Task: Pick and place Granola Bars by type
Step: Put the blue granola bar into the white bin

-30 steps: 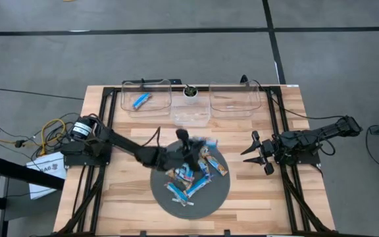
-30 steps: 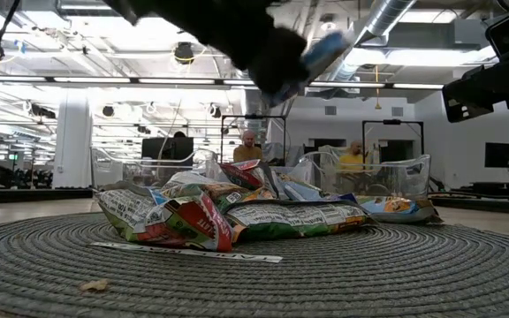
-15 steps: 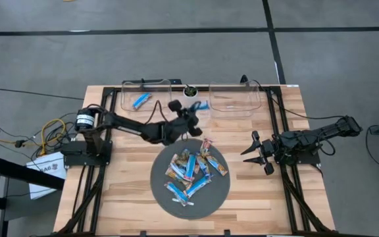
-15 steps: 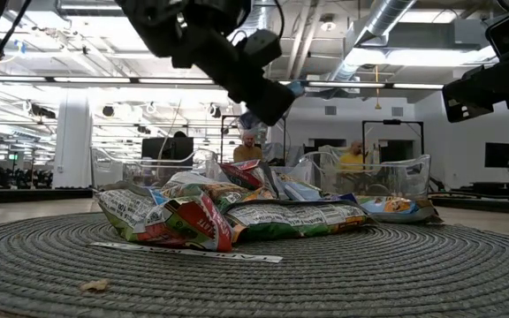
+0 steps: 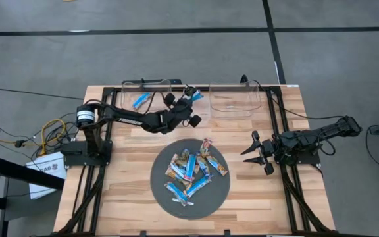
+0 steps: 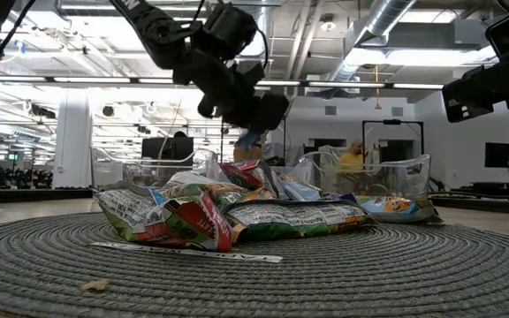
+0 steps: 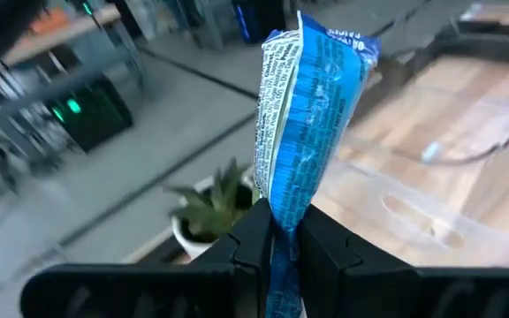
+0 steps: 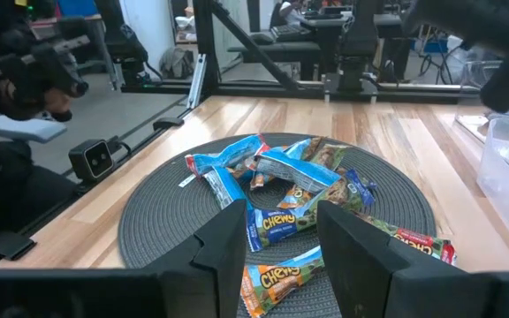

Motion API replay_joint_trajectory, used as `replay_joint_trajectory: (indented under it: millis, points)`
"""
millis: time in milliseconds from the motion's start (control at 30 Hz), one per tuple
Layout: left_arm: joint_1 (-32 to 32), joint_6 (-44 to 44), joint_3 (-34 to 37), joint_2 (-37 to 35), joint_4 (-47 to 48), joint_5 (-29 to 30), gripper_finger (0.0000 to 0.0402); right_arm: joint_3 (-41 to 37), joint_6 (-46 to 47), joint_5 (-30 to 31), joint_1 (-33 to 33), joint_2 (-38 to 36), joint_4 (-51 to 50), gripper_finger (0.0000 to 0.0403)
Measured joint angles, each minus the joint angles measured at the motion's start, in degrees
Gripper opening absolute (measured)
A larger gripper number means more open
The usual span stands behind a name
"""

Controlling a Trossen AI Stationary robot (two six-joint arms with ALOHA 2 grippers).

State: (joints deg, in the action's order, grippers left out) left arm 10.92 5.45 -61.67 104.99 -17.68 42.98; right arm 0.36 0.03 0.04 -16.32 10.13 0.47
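Lifted off the pile, bright blue bar (image 7: 303, 132) crinkles.

Mat (image 5: 219, 192): dark grey, woven rings. Desk (image 5: 130, 191): light wood planks. On the mat, Granola Bars (image 5: 191, 171): bright blue, blue-white, tan with red-orange. Left tool (image 5: 191, 99): black, bright blue bar (image 7: 306, 115) with white print. Bins (image 5: 234, 99) beyond the mat: clear.

The left tool (image 5: 191, 100) carried a blue bar (image 7: 303, 132) from the mat (image 5: 160, 187) toward, seemingly, the back bins (image 5: 125, 99)
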Motion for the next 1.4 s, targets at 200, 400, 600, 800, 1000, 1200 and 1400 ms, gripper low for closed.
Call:
replay_joint_trajectory:
  millis: [200,400,600,800,1000,1200,1400]
  points:
    - [2.4,9.2,0.0,0.0,7.1,-6.6,0.0034,0.0,0.0,0.0,0.0,0.0,0.0,0.0134]
    - [4.4,17.4,0.0,-0.5,13.6,-12.1,0.0034,0.0,0.0,0.0,0.0,0.0,0.0,0.0133]
    - [6.1,25.9,0.0,-1.5,18.4,-18.6,0.0034,0.0,0.0,0.0,0.0,0.0,0.0,0.0134]
    - [8.1,30.5,0.0,-1.9,19.8,-24.6,0.0034,0.0,0.0,0.0,0.0,0.0,0.0,0.0133]
    - [8.6,30.2,0.0,-1.9,20.1,-25.8,0.0034,0.0,0.0,0.0,0.0,0.0,0.0,0.0133]
    - [8.7,29.8,0.0,-1.9,20.1,-25.7,0.0038,0.0,0.0,0.0,0.0,0.0,0.0,0.0134]
    - [8.7,29.9,0.0,-1.9,20.1,-24.7,0.0065,0.0,0.0,0.0,0.0,0.0,0.0,0.0133]
